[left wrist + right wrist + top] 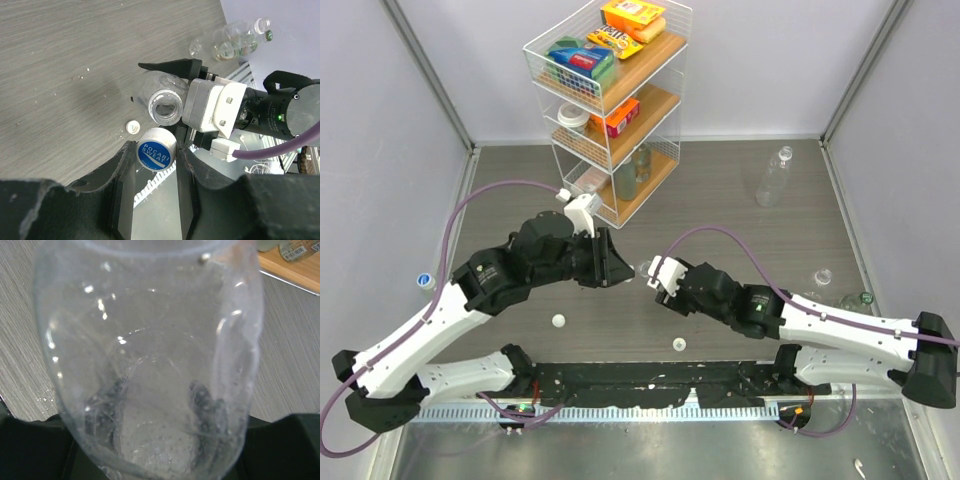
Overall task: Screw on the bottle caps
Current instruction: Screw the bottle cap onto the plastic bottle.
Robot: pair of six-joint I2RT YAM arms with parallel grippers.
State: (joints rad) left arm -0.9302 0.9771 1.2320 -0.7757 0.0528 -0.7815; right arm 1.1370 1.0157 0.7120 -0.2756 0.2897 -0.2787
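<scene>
A white bottle cap (155,150) with a blue printed top is pinched between the fingers of my left gripper (156,156), which is shut on it. My right gripper (155,415) is shut on a clear bottle (150,340) that fills its view, and its dark fingers (102,410) show through the plastic. The bottle (162,100) is held tilted above the table with its open neck facing the cap. The cap sits just beside the mouth, not on it. From above, the two grippers (620,268) (657,276) meet at mid-table.
Loose caps lie on the table (558,321) (679,344) (423,280). Another bottle (773,180) stands at the back right, with more bottles (855,300) by the right wall. A wire shelf rack (610,100) with snacks and jars stands at the back.
</scene>
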